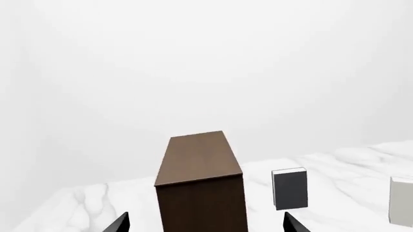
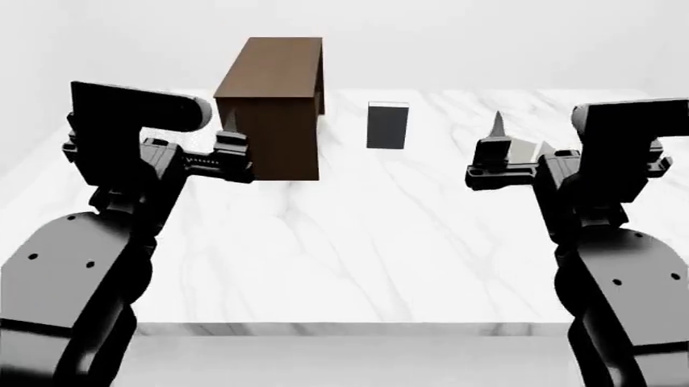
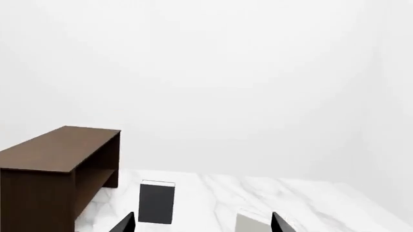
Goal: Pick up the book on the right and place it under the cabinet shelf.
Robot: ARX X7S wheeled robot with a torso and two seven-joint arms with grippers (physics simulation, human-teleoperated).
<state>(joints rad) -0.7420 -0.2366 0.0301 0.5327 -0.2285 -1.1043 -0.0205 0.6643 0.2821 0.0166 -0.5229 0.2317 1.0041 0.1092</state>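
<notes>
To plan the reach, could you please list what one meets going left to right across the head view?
Left end effector → cabinet → dark book → right end effector → pale book.

Pretty bare setup honestly: just a big white marble table (image 2: 356, 242) with faint grey veining, its front edge showing a thin slab profile. Behind it are plain white walls (image 3: 258, 72), meeting in a soft corner. Lighting is flat and even, hardly any shadows.
</notes>
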